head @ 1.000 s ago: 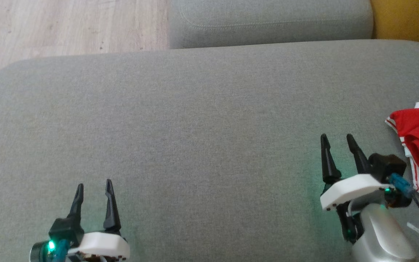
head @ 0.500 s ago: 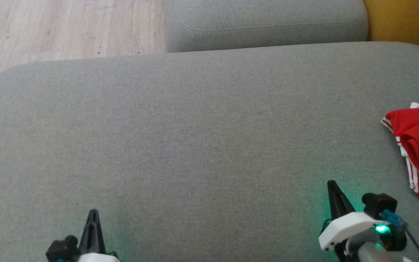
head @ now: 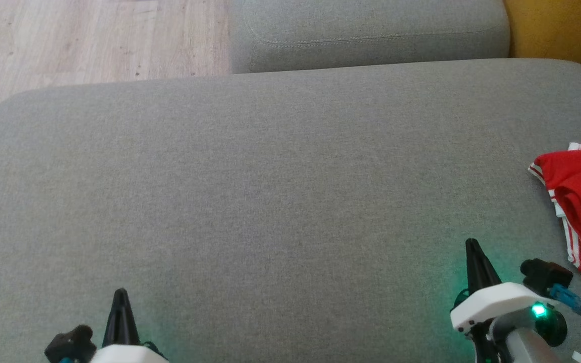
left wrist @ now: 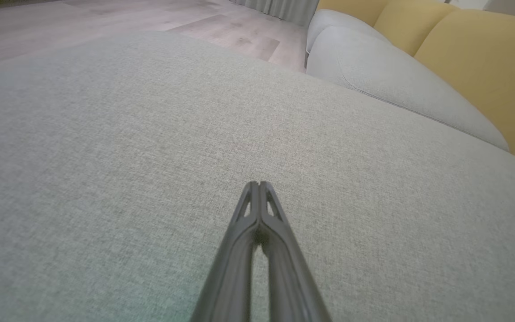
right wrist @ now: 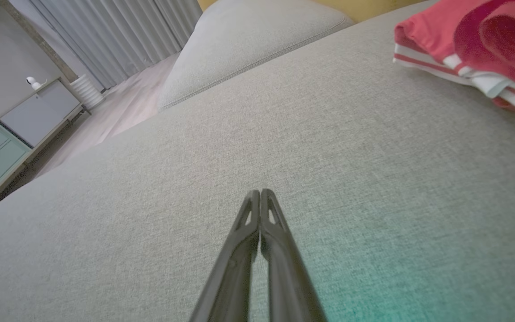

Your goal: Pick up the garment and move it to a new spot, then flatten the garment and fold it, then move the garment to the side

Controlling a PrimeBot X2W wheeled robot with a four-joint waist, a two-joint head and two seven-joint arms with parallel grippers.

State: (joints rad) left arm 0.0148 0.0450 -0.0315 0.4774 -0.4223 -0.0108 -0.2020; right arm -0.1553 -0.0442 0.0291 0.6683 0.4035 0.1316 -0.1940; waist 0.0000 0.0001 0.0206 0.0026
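Note:
The garment (head: 580,199) is red with white stripes and lies folded at the right edge of the grey sofa cushion (head: 270,191); in the right wrist view the garment (right wrist: 476,49) is at the upper right. My right gripper (head: 472,244) is shut and empty, low at the right, a short way left of the garment and apart from it. Its fingertips (right wrist: 260,193) meet over bare cushion. My left gripper (head: 120,293) is shut and empty at the lower left, with its tips (left wrist: 259,184) pressed together above the cushion.
A second grey cushion (head: 371,30) lies beyond the big one, with yellow back cushions (left wrist: 476,58) at the right. Wooden floor (head: 94,40) runs past the cushion's far left edge. A cabinet (right wrist: 11,129) and curtains (right wrist: 119,36) stand further off.
Both grippers have gone from open to shut and have drawn back toward the bottom of the head view. The garment has stayed where it was.

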